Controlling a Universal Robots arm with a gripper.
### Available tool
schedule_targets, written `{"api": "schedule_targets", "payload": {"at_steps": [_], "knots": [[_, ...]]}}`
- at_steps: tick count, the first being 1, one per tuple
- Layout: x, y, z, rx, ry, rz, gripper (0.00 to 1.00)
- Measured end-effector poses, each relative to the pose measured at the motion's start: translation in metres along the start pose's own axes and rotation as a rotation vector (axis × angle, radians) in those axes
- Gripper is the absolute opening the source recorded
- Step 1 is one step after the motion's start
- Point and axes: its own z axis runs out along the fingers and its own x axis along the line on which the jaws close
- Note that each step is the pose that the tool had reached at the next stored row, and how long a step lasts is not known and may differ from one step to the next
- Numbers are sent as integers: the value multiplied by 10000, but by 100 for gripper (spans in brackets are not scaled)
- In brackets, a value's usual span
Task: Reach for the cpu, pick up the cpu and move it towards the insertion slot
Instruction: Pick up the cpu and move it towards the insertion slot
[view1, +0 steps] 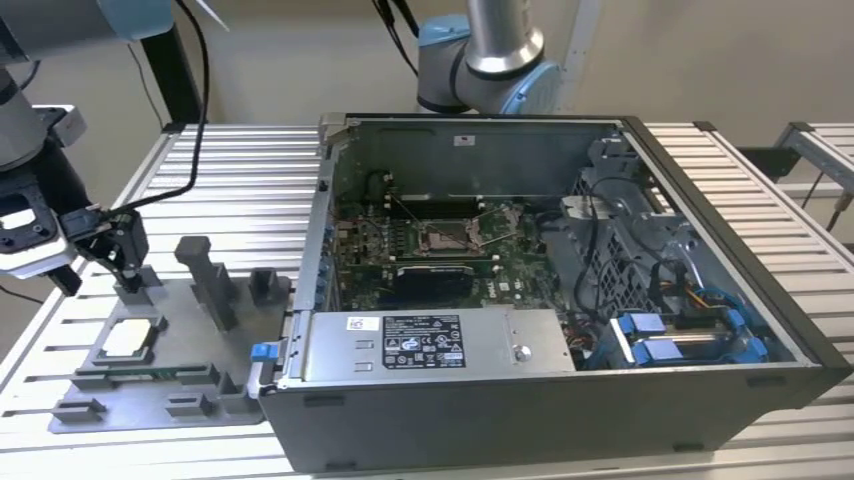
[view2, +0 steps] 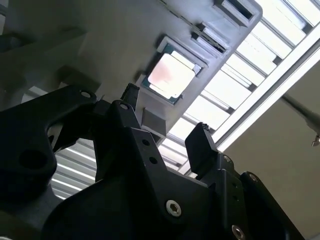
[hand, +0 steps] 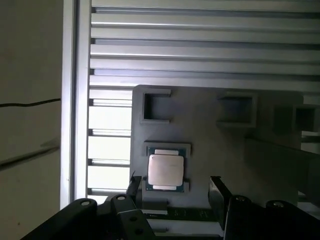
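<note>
The cpu (view1: 130, 337) is a small pale square chip lying flat in its nest on the grey fixture plate (view1: 147, 398), at the exterior view's left. My gripper (view1: 118, 268) hangs open a little above and behind it, holding nothing. Both wrist views show the cpu (view2: 171, 76) (hand: 165, 170) just beyond the spread black fingertips (view2: 200, 135) (hand: 216, 184), apart from them. The insertion slot (view1: 447, 237) is a shiny square socket with a dark centre on the green board inside the open computer case (view1: 747, 300).
Grey upright fixture blocks (view1: 211, 280) stand on the plate right beside the gripper, toward the case. The case's tall side wall (view1: 316, 250) lies between the plate and the socket. My own arm's base (view1: 487, 60) rises behind the case. The ribbed aluminium table (view1: 240, 170) surrounds everything.
</note>
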Motion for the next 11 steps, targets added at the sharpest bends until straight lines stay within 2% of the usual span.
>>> {"api": "schedule_targets", "payload": {"at_steps": [3, 11], "knots": [[1, -2, 54, -1, -1, 9, 100], [28, -14, 149, -1, -3, 45, 100]]}}
